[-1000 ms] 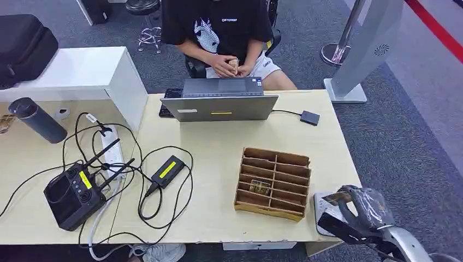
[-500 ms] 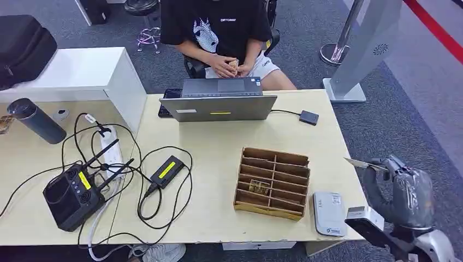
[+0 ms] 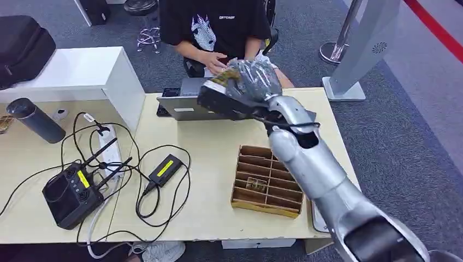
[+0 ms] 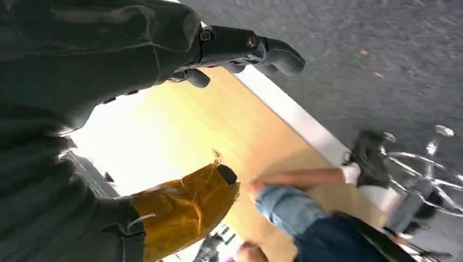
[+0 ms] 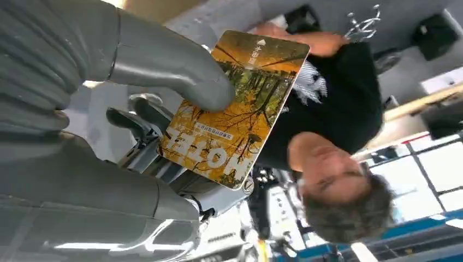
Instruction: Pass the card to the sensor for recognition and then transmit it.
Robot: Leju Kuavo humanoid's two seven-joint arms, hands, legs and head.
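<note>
Grey carpet surrounds the pale desk (image 3: 218,147) where your robot stands facing a seated person (image 3: 218,27). Your right hand (image 3: 243,82) is stretched out over the laptop (image 3: 188,106), its thumb and fingers (image 5: 169,60) grasping the orange hotel card (image 5: 235,103), which hangs in the air right in front of the person's hands. The left hand (image 4: 82,71) holds nothing, its fingers (image 4: 256,49) released and spread near the desk edge. You look to be on the handing-over part: the card is off the reader (image 3: 316,218) at the desk's near right corner, and only the transfer to the person seems left. Half a second ago that hand was low beside the desk's right edge with the card raised; since then the arm has swung up and across the wooden card tray (image 3: 267,183).
</note>
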